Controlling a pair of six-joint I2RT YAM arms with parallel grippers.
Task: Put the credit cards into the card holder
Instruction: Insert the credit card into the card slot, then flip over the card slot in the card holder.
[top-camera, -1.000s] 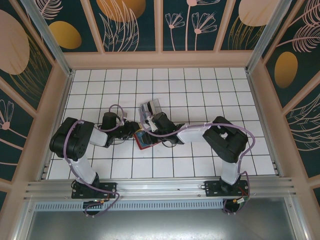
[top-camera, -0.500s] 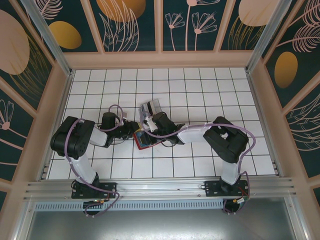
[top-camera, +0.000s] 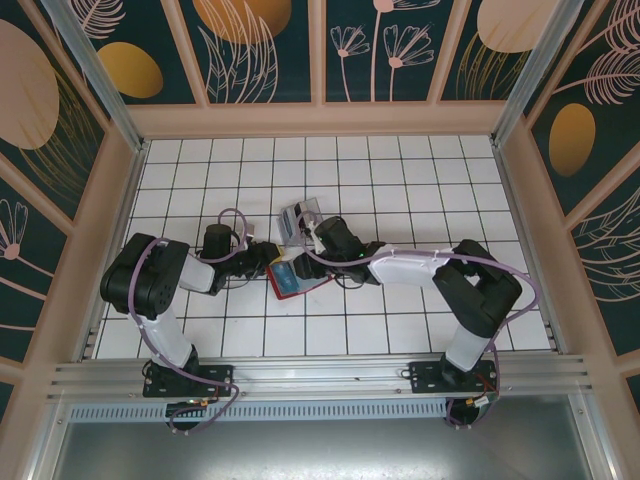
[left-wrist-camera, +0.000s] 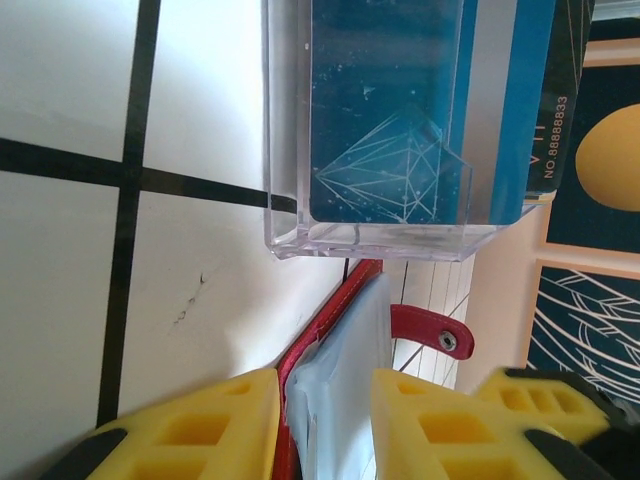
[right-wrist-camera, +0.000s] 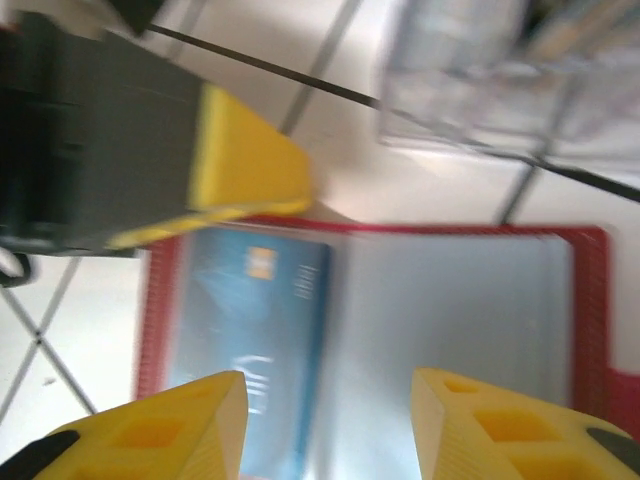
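Note:
The red card holder (top-camera: 297, 287) lies open on the tiles, grey-blue pockets (right-wrist-camera: 455, 320) facing up. A blue credit card (right-wrist-camera: 248, 345) sits in its left pocket, seen from above as a blue patch (top-camera: 284, 274). My left gripper (top-camera: 262, 259) is shut on the holder's left edge (left-wrist-camera: 345, 385), its yellow fingers (left-wrist-camera: 195, 430) pinching the red cover and pocket pages. My right gripper (right-wrist-camera: 330, 430) hovers open and empty just above the holder, blurred; from above it is (top-camera: 314, 244). More blue credit cards (left-wrist-camera: 385, 110) stand in the clear box.
The clear plastic box (top-camera: 300, 217) stands just behind the holder, close to both grippers (right-wrist-camera: 490, 70). The holder's red snap strap (left-wrist-camera: 425, 328) sticks out on the far side. White tiled floor (top-camera: 420, 180) extends on all sides to the pink frame walls.
My right gripper has pulled back up and to the right off the holder, uncovering a blue card lying in the left pocket. The left gripper has kept its hold.

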